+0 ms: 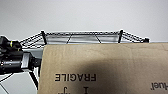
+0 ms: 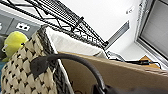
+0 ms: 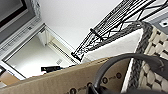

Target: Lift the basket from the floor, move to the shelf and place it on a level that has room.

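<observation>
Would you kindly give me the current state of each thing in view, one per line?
basket: lifted off the floor, up by the rack's top tier, cardboard box inside.
cardboard box: standing in the basket, FRAGILE print upside down.
shelf: upright, top tier bare where visible.
yellow toy: beside the basket, on a lower level.

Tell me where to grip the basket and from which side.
Grip the basket by its two black loop handles, one on each short end wall, coming in from the outer sides. The loops stand out from the woven walls, so fingers can probably hook them, while the cardboard box fills the open top and blocks a grip there.
</observation>
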Tool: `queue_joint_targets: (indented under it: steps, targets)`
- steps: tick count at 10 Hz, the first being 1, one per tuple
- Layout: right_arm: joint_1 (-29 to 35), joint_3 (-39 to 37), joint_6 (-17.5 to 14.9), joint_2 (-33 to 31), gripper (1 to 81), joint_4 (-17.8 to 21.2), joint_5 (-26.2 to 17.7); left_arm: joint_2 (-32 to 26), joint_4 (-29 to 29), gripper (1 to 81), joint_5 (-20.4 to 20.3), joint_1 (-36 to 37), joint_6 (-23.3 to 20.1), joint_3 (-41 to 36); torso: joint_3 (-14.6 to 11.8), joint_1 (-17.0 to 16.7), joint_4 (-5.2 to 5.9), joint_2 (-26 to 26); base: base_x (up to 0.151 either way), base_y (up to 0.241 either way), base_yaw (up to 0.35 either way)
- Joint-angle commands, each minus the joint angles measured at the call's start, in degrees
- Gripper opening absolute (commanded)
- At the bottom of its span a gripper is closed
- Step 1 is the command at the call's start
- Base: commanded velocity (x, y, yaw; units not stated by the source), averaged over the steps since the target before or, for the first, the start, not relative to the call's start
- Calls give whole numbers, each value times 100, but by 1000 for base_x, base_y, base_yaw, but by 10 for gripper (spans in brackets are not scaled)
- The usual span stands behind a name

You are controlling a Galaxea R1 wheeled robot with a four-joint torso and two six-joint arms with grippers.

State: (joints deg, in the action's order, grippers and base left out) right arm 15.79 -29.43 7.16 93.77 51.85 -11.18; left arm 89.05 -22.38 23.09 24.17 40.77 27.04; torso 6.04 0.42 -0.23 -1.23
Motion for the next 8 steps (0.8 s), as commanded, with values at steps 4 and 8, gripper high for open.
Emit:
queue_joint_targets:
  steps: [4, 8]
  targets:
    - [1605, -528, 286, 303, 10, 590, -209, 386, -732, 10, 134, 1760, 230, 689, 0, 0, 0, 0, 0, 0, 0]
    - [1817, -949, 514, 654, 10, 590, -367, 570, -1031, 10, 266, 2183, 230, 1128, 0, 0, 0, 0, 0, 0, 0]
